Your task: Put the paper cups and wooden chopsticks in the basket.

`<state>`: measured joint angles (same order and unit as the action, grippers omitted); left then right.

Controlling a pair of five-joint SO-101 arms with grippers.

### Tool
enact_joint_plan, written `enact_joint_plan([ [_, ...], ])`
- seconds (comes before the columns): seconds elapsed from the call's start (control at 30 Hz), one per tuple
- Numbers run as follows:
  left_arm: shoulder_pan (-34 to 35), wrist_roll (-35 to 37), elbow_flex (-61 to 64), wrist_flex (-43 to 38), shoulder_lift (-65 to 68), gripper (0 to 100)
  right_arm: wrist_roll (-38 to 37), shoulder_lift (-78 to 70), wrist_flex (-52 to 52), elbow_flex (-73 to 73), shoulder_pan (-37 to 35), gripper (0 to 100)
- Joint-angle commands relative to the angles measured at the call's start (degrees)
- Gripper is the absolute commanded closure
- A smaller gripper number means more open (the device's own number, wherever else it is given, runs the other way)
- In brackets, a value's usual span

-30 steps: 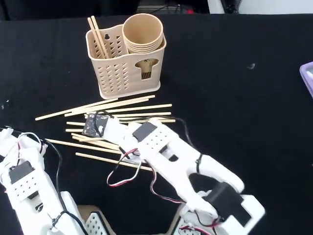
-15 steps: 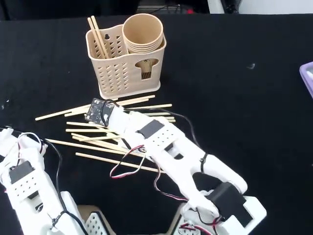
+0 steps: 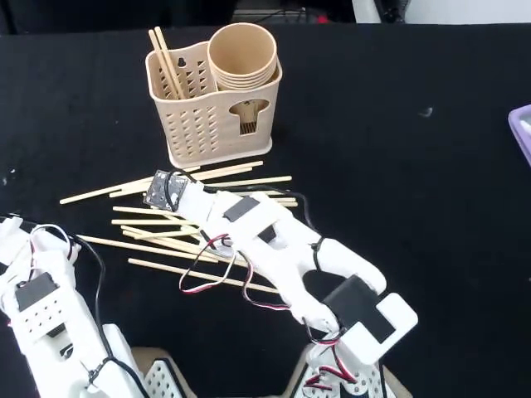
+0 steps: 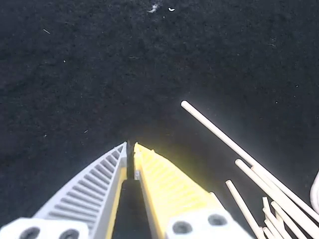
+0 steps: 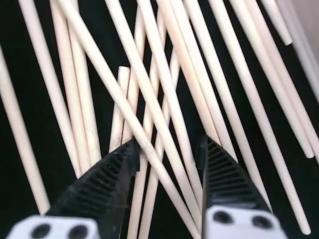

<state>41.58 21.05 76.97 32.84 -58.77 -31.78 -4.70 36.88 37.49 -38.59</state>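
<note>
Right tool (image 5: 167,144), its ribbed black fingers apart, is held over round wooden chopsticks (image 3: 124,187) lying crossed on the black cloth desk (image 3: 415,191). Stacked paper cups (image 3: 242,51) and upright chopsticks (image 3: 167,62) are lodged in the perforated beige basket (image 3: 207,133). Left tool (image 4: 131,147) is closed above bare cloth.

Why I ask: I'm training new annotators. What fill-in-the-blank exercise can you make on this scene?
1. The basket holds the paper cups and ____ upright chopsticks.
2. The right tool is ____ over the loose chopsticks on the table.
3. The left tool is ____, gripping nothing.
Missing words: two; open; shut.
</note>
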Motion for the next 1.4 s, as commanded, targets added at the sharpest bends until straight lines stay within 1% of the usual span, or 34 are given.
enact_joint_plan([
  [0.0,0.0,0.4,-3.4,-0.2,-1.1,97,-2.6,0.1,-0.8,-2.0,0.5,84.5],
  [0.13,0.0,0.4,-3.4,-0.2,-1.1,97,-4.0,0.6,1.7,-2.2,0.5,99.2],
  [0.2,0.0,0.4,-3.4,-0.2,-1.1,97,-4.0,1.2,3.2,-2.1,0.5,97.9],
  [0.53,0.0,0.4,-3.4,-0.2,-1.1,97,-3.7,12.1,14.0,-2.0,0.5,98.8],
  [0.7,0.0,0.4,-3.4,-0.2,-1.1,97,-3.8,16.0,17.8,-1.5,0.6,98.7],
  [0.8,0.0,0.4,-3.4,-0.2,-1.1,97,-3.9,16.0,16.8,1.9,0.9,98.6],
  [0.97,0.0,0.4,-3.4,-0.2,-1.1,97,-3.8,16.0,8.4,10.9,0.6,98.0],
  [1.03,0.0,0.4,-3.4,-0.2,-1.1,97,-3.5,16.0,7.9,11.3,0.6,93.1],
  [1.1,0.0,0.4,-3.4,-0.2,-1.1,97,-2.9,16.0,7.9,11.4,0.6,85.0],
  [1.17,0.0,0.4,-3.4,-0.2,-1.1,97,0.1,16.0,7.6,11.0,0.5,80.1],
  [1.37,0.0,0.4,-3.4,-0.2,-1.1,97,1.7,16.0,7.5,8.7,-3.0,83.7],
])
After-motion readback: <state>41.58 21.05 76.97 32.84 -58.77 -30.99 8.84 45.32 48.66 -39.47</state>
